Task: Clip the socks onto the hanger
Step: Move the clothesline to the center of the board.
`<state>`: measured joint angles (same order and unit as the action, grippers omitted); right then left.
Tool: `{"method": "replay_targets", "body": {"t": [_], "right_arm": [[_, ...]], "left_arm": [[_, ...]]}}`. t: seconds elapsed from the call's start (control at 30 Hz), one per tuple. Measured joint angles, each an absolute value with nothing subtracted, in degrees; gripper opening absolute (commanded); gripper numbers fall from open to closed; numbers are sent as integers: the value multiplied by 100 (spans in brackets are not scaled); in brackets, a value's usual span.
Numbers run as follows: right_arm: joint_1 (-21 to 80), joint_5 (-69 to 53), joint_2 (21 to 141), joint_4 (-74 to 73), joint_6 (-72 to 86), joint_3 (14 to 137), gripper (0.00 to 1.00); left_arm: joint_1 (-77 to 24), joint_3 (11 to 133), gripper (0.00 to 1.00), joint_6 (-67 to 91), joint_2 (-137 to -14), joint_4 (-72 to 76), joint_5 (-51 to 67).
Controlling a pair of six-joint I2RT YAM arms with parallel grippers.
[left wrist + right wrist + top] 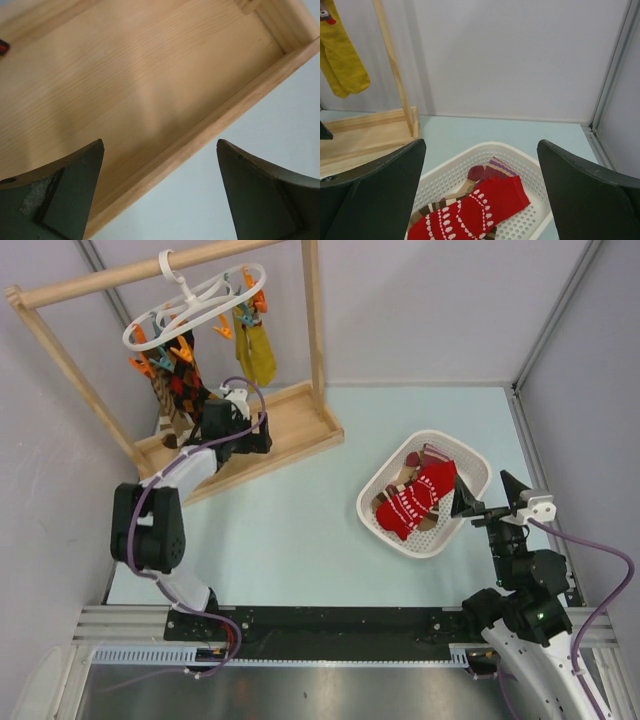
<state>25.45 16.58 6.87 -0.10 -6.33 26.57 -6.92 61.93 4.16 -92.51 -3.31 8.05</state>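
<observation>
The red sock with white pattern lies on top of brown striped socks in the white basket; both also show in the right wrist view, red sock over brown sock. The white oval hanger with orange and teal pegs hangs from the wooden rail at the back left. My right gripper is open and empty, just right of the basket and pointing roughly level above it. My left gripper is open and empty over the front edge of the wooden base.
The white perforated basket stands right of centre. The wooden rail frame stands at the back left. A mustard-yellow sock and a black sock with diamonds hang from the hanger. Walls close in on the left and right.
</observation>
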Motion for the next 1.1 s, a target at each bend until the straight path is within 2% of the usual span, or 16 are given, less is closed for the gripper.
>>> {"method": "replay_targets", "body": {"t": [0.27, 0.77, 1.1], "right_arm": [[2545, 1599, 808, -8, -674, 2606, 100], [2547, 1555, 825, 71, -749, 2556, 100], [2574, 1553, 792, 82, -757, 2550, 100]], "left_arm": [[-692, 7146, 100, 943, -10398, -976, 703], [-928, 8753, 100, 2281, -11555, -2829, -849], [-1039, 8871, 100, 2742, -11703, -3527, -884]]}}
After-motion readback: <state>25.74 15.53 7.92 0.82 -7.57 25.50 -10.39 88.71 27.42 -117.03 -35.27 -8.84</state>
